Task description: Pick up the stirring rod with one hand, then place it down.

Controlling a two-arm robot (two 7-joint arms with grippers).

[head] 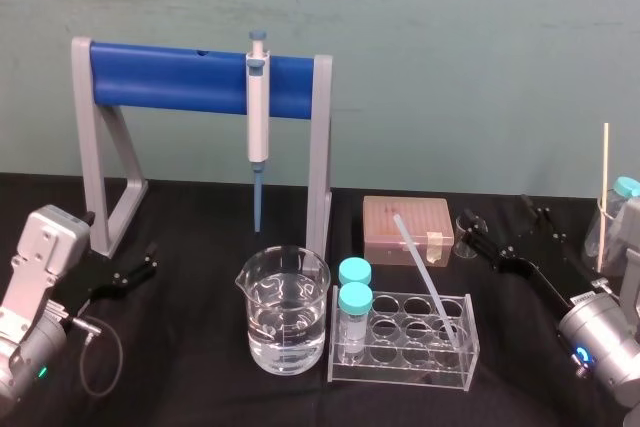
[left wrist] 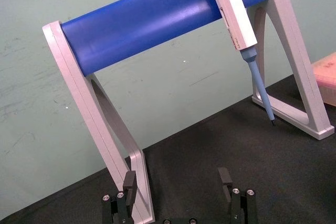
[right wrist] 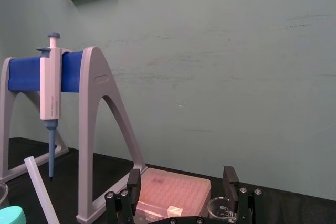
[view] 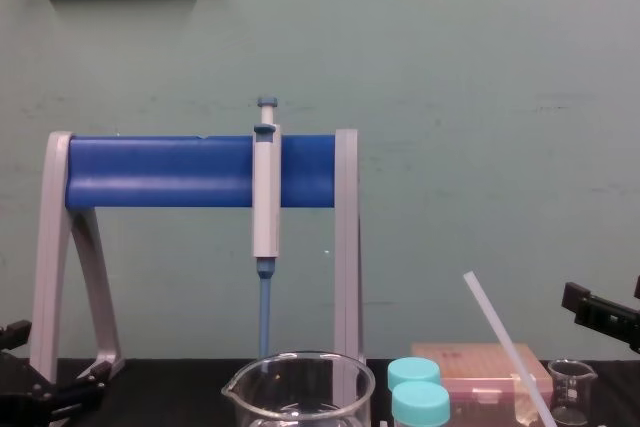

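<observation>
While its jaws are standing wide apart with nothing between them, we are holding our right gripper (head: 503, 219) low over the right side of the black counter (head: 200, 212), pointing toward the back wall. In the right wrist view, this gripper (right wrist: 181, 181) is facing a pink lidded plastic box (right wrist: 173, 190) and a small clear glass beaker (right wrist: 218, 207), both sitting just beyond the fingertips and apart from them.

The stirring rod (head: 425, 272), a long, thin, translucent white stick, is leaning at a slant in a clear plastic tube rack (head: 400, 367) near this gripper, on its left, and is not touching it. Its lower end is sitting in a hole at the rack's right end, and its upper end is tilting back and leftward toward the pink box.

Two clear vials with teal caps (head: 354, 299) are standing in the rack's left end. A large glass beaker of clear liquid (head: 262, 282) is sitting just beside the rack on the left. Behind them, a grey pipette with a blue tip (head: 258, 117) is hanging, tip down, from a stand with a blue bar and grey legs (head: 170, 79). A thin pale stick (head: 605, 197) is standing upright at the far right.

We are resting our left gripper (head: 150, 259) low at the counter's left side, near the stand's left foot, its jaws likewise spread and gripping nothing.
</observation>
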